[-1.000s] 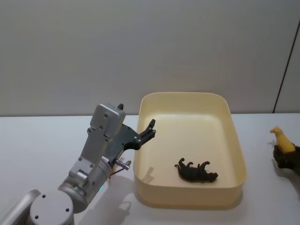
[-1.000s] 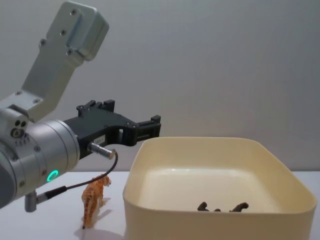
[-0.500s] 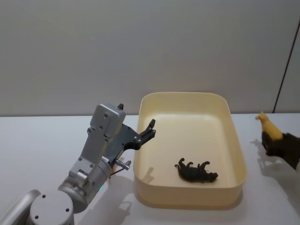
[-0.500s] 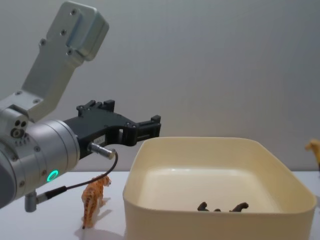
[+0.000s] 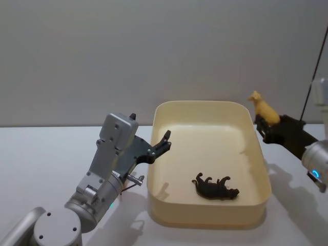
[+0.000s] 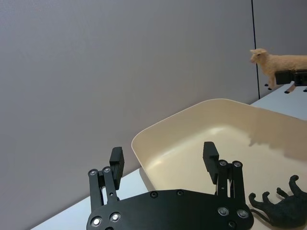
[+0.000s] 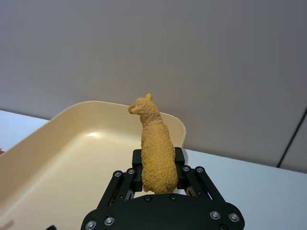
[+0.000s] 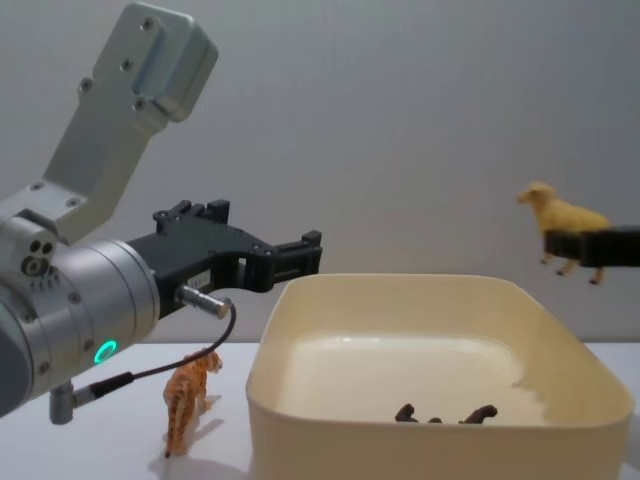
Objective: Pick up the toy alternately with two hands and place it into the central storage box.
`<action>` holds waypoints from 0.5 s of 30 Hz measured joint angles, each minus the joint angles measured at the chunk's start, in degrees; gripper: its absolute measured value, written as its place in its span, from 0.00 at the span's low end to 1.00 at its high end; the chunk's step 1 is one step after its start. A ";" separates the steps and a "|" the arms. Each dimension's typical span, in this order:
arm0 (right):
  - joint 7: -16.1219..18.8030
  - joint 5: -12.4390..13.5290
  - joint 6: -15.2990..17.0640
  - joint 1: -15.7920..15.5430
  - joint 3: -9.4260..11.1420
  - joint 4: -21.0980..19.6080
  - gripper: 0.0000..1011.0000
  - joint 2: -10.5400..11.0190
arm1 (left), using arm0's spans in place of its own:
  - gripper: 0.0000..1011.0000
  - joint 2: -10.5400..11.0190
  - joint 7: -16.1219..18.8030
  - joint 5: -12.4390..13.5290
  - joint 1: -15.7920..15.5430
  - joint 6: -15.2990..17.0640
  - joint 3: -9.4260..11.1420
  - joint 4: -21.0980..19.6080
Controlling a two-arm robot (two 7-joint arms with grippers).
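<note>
The central storage box (image 5: 205, 134) is a cream-yellow tub in the middle of the table, also in the chest view (image 8: 400, 450). My right gripper (image 5: 264, 126) is shut on a yellow woolly toy animal (image 5: 263, 108), held upright in the air just above the box's far right rim. The chest view shows this toy (image 8: 560, 215) well above rim height. In the right wrist view the fingers (image 7: 138, 163) clamp the toy's body (image 7: 156, 153). My left gripper (image 5: 165, 141) hangs open and empty beside the box's left wall. A dark toy animal (image 5: 215, 187) lies on its side inside the box.
An orange tiger toy (image 8: 190, 395) stands on the table left of the box, under my left arm's cable. The white table stretches to the left and right of the box. A plain grey wall stands behind.
My right gripper has lifted the yellow toy from the table at the far right and carried it up and left to the box's rim. The left arm has not moved.
</note>
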 joint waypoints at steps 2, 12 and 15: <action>0.50 -0.26 0.53 0.42 -0.26 -0.02 0.33 -0.29 | 0.99 0.00 0.00 0.00 0.00 0.00 0.00 0.00; 3.00 -3.14 5.21 3.16 -2.33 1.77 0.33 -2.08 | 0.99 0.00 0.00 0.00 0.00 0.00 0.00 0.00; 3.66 -4.11 6.48 3.96 -2.99 2.96 0.33 -2.68 | 0.99 0.00 0.00 0.00 0.00 0.00 0.00 0.00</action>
